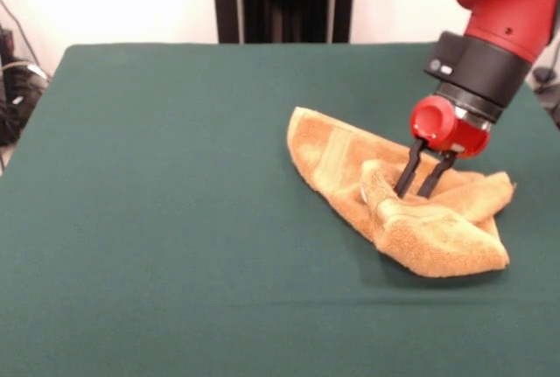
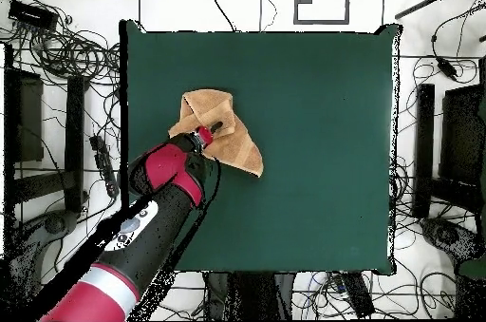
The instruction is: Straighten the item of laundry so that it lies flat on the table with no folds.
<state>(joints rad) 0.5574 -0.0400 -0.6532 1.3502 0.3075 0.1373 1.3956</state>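
1. Your towel (image 1: 398, 198) lies bunched and folded on the green table (image 1: 157, 219), its banded end flat.
2. Your gripper (image 1: 423, 193) stands with fingers slightly apart, tips on the towel's middle fold.
3. Bare table surrounds the towel.

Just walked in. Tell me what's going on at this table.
A red and black Sawyer arm is working on a small orange-tan towel lying on the green table. The towel isn't flat: it is bunched, with folds piled up on one side. The gripper is down at the crumpled part, its jaws slightly apart with their tips at a fold. Whether they are pinching the cloth can't be told.
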